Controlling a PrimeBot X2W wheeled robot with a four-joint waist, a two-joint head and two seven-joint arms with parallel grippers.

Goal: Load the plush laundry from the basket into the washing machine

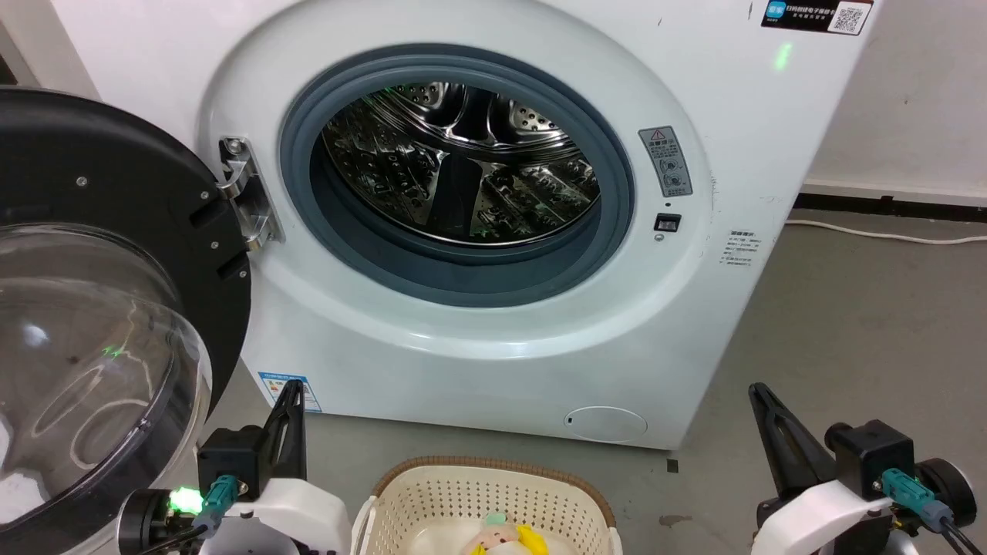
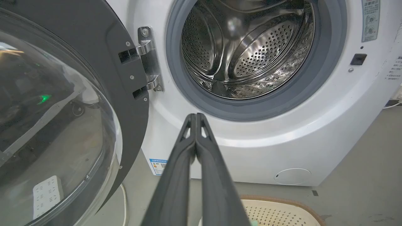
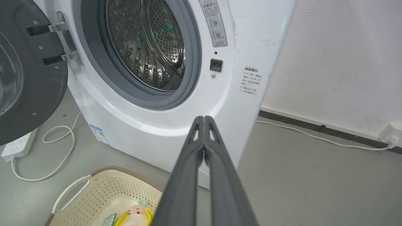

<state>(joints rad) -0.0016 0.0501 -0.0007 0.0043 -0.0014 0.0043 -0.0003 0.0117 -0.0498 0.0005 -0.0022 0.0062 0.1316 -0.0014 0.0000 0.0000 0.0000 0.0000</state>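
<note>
**The plush laundry (image 1: 505,538) lies in the basket (image 1: 493,465); nothing is loaded yet**

Head view: the plush laundry sits on the basket's bottom at the lower edge of the picture, with a pale face and yellow patches showing. The basket stands on the floor just in front of the washing machine (image 1: 478,354). The door (image 1: 116,308) is swung wide open to the left and the drum (image 1: 463,177) looks bare. The left gripper (image 1: 293,389) and the right gripper (image 1: 759,393) rise on either side of the basket, well apart from the toy. Each reads as a single dark blade.

Left wrist view: the left gripper's (image 2: 196,115) two fingers are pressed together at the tips with nothing between them. They point at the washer's front, below the grey door ring (image 2: 176,78). A corner of the basket (image 2: 276,198) shows at the bottom.

Right wrist view: the right gripper (image 3: 204,117) is likewise closed and empty, aimed at the washer's lower right corner. The plush laundry (image 3: 136,215) lies in the basket (image 3: 125,172) to the lower left. A power strip (image 3: 15,147) and its cable lie on the floor beneath the door.

As I judge it, only the way in is ready. Opening the jaws, reaching down, grasping the toy, carrying it and releasing it into the drum all remain.
</note>
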